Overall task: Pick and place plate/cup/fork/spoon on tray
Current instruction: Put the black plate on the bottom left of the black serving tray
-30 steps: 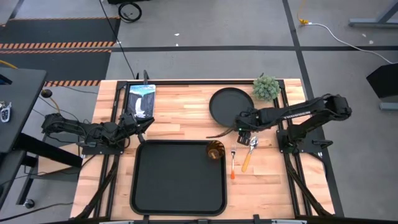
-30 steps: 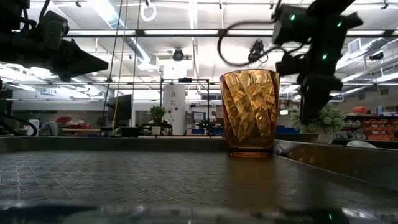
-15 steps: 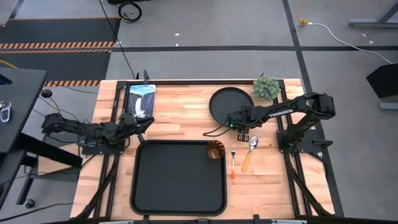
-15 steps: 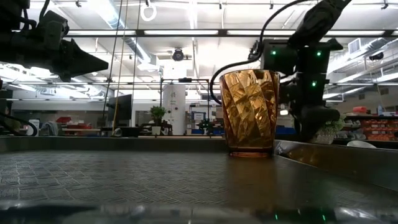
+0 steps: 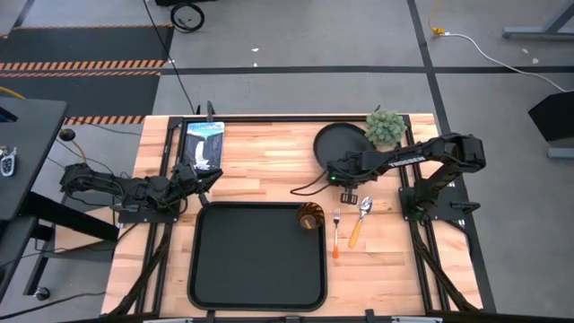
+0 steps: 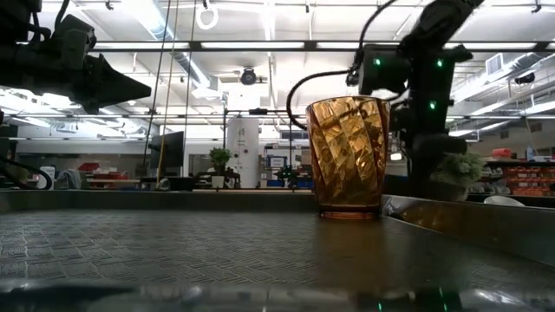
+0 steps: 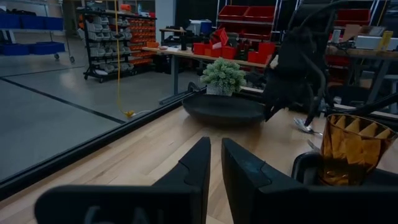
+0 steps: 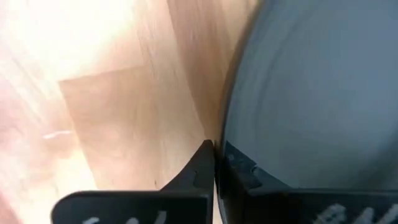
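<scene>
Right gripper (image 5: 334, 170) clamped on the plate's (image 5: 342, 144) rim near the table's (image 5: 260, 170) far edge. Left gripper (image 5: 210, 177) narrow, empty, beside the tray (image 5: 256, 256).

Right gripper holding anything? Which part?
Right gripper is shut on the round matte black plate, pinching its raised rim on the edge nearest the tray.

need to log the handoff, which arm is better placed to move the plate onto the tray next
Right. The right gripper is shut on the plate rim; the left gripper waits at the table's far side from it, beyond the tray.
</scene>
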